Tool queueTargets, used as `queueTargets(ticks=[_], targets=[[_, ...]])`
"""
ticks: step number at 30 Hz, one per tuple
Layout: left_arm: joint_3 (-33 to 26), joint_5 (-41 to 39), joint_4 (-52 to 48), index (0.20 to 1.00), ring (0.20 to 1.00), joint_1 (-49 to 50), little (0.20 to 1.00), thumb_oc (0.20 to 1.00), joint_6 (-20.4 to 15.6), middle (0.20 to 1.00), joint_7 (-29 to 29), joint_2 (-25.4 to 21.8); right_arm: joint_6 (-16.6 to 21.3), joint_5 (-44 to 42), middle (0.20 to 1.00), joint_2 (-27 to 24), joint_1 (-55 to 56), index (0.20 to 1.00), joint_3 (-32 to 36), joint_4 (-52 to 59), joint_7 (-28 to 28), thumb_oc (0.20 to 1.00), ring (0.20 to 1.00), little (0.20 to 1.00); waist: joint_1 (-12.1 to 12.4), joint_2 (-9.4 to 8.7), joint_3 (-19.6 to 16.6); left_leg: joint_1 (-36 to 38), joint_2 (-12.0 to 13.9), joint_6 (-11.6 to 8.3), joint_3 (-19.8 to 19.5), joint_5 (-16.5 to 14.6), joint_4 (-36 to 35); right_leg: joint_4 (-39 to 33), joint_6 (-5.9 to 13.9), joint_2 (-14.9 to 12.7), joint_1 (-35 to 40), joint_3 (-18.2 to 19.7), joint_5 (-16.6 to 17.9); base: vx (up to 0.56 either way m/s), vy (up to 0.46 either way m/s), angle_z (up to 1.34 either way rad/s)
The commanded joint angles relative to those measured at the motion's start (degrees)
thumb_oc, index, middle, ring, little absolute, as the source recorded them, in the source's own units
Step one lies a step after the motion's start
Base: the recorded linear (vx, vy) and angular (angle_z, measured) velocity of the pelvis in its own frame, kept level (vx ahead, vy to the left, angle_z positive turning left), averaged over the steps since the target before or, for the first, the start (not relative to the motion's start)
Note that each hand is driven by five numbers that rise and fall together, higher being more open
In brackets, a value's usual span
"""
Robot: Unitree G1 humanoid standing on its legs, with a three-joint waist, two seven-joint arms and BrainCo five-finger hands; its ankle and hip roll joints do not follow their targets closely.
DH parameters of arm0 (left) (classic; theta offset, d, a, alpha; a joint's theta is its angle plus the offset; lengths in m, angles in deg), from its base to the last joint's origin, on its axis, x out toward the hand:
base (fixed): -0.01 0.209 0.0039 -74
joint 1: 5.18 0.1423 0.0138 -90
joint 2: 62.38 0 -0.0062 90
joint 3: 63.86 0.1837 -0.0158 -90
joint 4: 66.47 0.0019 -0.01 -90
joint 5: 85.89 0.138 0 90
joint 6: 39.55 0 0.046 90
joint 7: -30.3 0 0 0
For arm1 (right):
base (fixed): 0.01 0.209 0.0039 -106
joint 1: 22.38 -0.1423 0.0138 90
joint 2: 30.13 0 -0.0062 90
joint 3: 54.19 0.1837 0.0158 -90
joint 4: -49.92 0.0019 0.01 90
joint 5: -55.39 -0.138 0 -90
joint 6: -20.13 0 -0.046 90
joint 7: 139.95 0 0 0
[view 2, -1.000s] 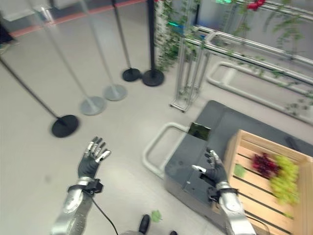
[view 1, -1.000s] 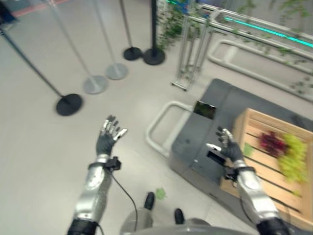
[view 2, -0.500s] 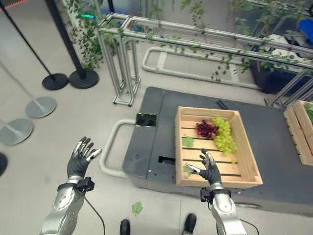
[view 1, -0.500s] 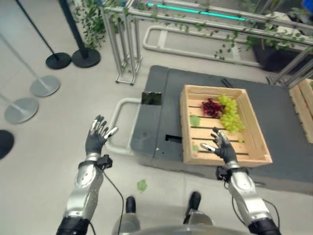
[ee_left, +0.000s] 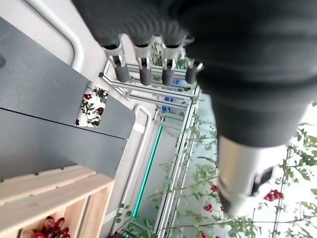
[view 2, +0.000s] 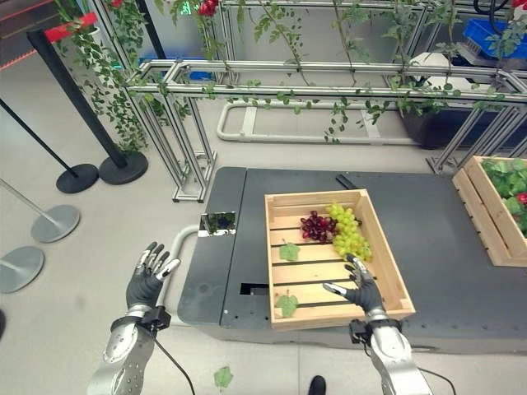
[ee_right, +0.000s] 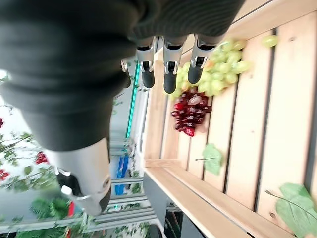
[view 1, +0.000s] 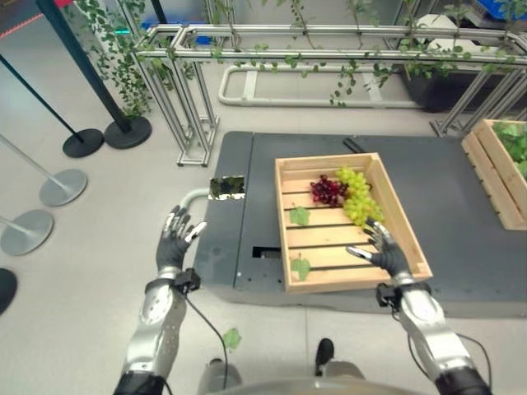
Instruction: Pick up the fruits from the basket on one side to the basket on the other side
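A wooden crate [view 1: 284, 222] serves as the basket on a dark grey platform [view 1: 461, 214]. At its far end lie a red grape bunch [view 1: 327, 190] and a green grape bunch [view 1: 356, 197]. My right hand [view 1: 385, 251] hovers open above the crate's near right slats, just short of the green grapes [ee_right: 220, 74]; its fingers [ee_right: 169, 79] are straight and hold nothing. My left hand [view 1: 173, 245] is raised open over the floor to the left of the platform, holding nothing. A second wooden crate [view 1: 494, 169] with green leaves stands at the platform's far right.
Two loose leaves [view 1: 299, 216] lie on the crate's slats and one leaf [view 1: 231, 338] on the floor. A metal frame with vines [view 1: 189, 99] stands behind the platform. Stanchion bases [view 1: 62, 185] dot the floor at left. A white tube handle [view 1: 193, 197] juts from the platform's left side.
The camera has swung, so the whole scene has shifted; the crate now sits centred and the second crate has come into view. Both hands stay open, the right one still over the crate.
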Motion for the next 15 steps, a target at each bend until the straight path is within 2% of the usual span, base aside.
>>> queueTargets(ticks=[1,2,4,6,8,9,11,12,15], targets=[[-0.78,-0.93,-3.88,1.000,1.000,0.49,1.000,1.000,-2.09,1.000,-0.82,-1.19,1.98,-1.64,1.000,-1.54,-0.78,1.000,0.55,5.19,-0.24,1.000,1.000,1.000,0.76,1.62,-0.12,-2.25,-6.68,6.75,1.79,-3.84,-7.79,-0.91,1.63,1.46,0.87,0.92,-1.67,0.25,-0.002,-0.14],[-0.69,-0.88,-3.91,1.000,1.000,0.94,1.000,1.000,-2.07,1.000,-0.80,-1.05,2.05,-1.63,1.000,-1.39,-0.71,1.000,0.43,4.82,-0.28,1.000,1.000,1.000,1.06,1.80,-0.30,-1.50,-6.14,6.86,2.16,-3.27,-10.94,-1.24,1.80,1.78,1.61,1.11,-2.00,0.29,0.097,-0.28],[-0.47,-1.09,-3.47,1.000,1.000,1.40,1.000,1.000,-2.01,1.000,-0.47,-0.75,2.16,-1.30,1.000,-1.47,-1.11,1.000,0.00,3.52,-0.88,1.000,1.000,1.000,2.32,3.36,-0.54,-1.75,-1.80,5.80,0.58,2.80,-23.92,-2.16,2.56,3.36,3.80,1.77,-3.07,0.31,0.138,-0.16],[-0.32,-1.19,-2.54,1.000,1.000,1.35,1.000,1.000,-1.88,1.000,-0.16,-0.40,2.19,-0.82,1.000,-1.61,-1.07,1.000,-0.13,2.97,-1.20,1.000,1.000,1.000,2.95,4.18,-0.39,-1.97,0.20,4.71,0.49,5.94,-33.07,-3.45,3.31,3.62,5.98,1.71,-4.13,0.27,0.106,-0.26],[-0.82,-0.56,-1.67,1.000,1.000,1.31,1.000,1.000,-1.56,1.000,-0.04,-0.32,1.98,-0.51,1.000,-1.36,-0.66,1.000,0.69,2.94,-1.55,1.000,1.000,1.000,2.87,4.52,-0.65,-2.44,1.94,3.50,2.20,7.40,-34.19,-4.16,3.89,3.08,8.67,1.54,-5.02,0.24,0.146,-0.45],[-0.98,-0.92,-1.77,1.000,1.000,1.50,1.000,1.000,-1.57,1.000,-0.32,-0.41,1.80,-0.54,1.000,-1.10,-0.55,1.000,0.57,3.21,-1.20,1.000,1.000,1.000,3.01,4.86,-1.25,-1.41,1.98,3.78,1.31,6.98,-34.61,-4.08,4.17,3.24,8.85,2.00,-5.30,0.26,0.202,0.16],[-0.91,-0.68,-1.68,1.000,1.000,2.03,1.000,1.000,-1.33,1.000,-0.61,-0.44,1.62,-0.01,1.000,-0.13,0.57,1.000,0.87,3.42,-0.82,1.000,1.000,1.000,3.24,5.53,-2.93,0.13,1.79,3.64,0.52,8.61,-35.11,-3.69,5.04,2.43,10.43,2.34,-6.17,0.26,0.219,0.29],[-0.69,-0.46,-1.45,1.000,1.000,1.91,1.000,1.000,-1.24,1.000,-0.48,-0.41,1.41,0.21,1.000,0.49,0.91,1.000,0.75,2.97,-0.68,1.000,1.000,1.000,3.18,5.48,-3.58,0.86,1.14,3.71,0.56,8.85,-35.47,-3.26,5.48,1.62,10.45,2.42,-6.15,0.25,0.247,-0.15],[-0.90,0.43,-2.10,1.000,1.000,2.69,1.000,1.000,-0.95,1.000,-0.88,-1.32,0.77,0.21,1.000,2.24,2.49,1.000,0.77,3.66,0.34,1.000,1.000,1.000,3.27,4.15,-5.20,3.24,-1.45,5.98,2.08,6.69,-35.98,1.91,7.53,-2.54,8.66,3.37,-5.88,0.20,0.250,0.06]])
